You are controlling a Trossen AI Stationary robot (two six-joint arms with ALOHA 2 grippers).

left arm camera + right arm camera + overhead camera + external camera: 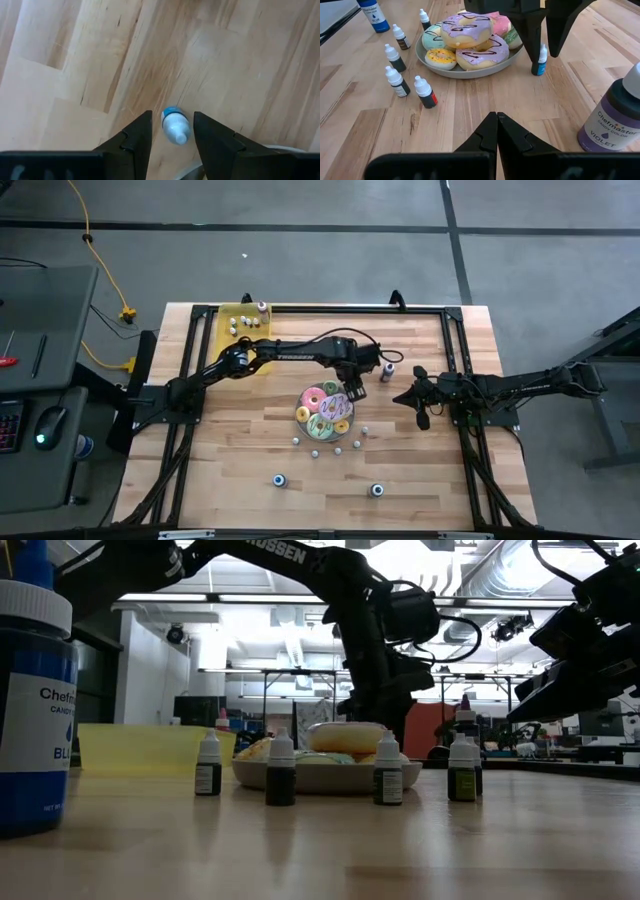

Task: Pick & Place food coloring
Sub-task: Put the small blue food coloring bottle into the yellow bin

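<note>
Food coloring: one blue-labelled bottle between the left pincer's fingers

Food coloring bottles are scattered over the wooden surface (420, 470). Most stand around the plate of doughnuts (326, 412); a few sit in the yellow tray (243, 330) at the far left corner.

Left wrist view: a small blue-labelled bottle (176, 126) stands upright between the two fingers of the left pincer (171, 131). Fingers apart, a gap on each side of the bottle, no touch visible. The right wrist view shows the same bottle (540, 60) from the side, just beside the plate rim (485, 71), with the left pincer's dark fingers (532, 30) straddling it from above. The high view cannot separate bottle from pincer here.

Right pincer (497, 131): fingers together, nothing in them, hanging over bare wood to the right of the plate, pointing at it. A large violet bottle (616, 116) stands near it.

Low view: four small bottles in a row in front of the plate, dark-bodied with white caps; a big blue jar (32, 705) fills the near left.

In the way: the plate rim is close to the blue-labelled bottle on one side. Five small bottles (399, 61) crowd the plate's other side.

Open room: broad bare wood toward the near edge, broken only by two larger jars (280, 480). A black frame runs along the surface's edges.
</note>
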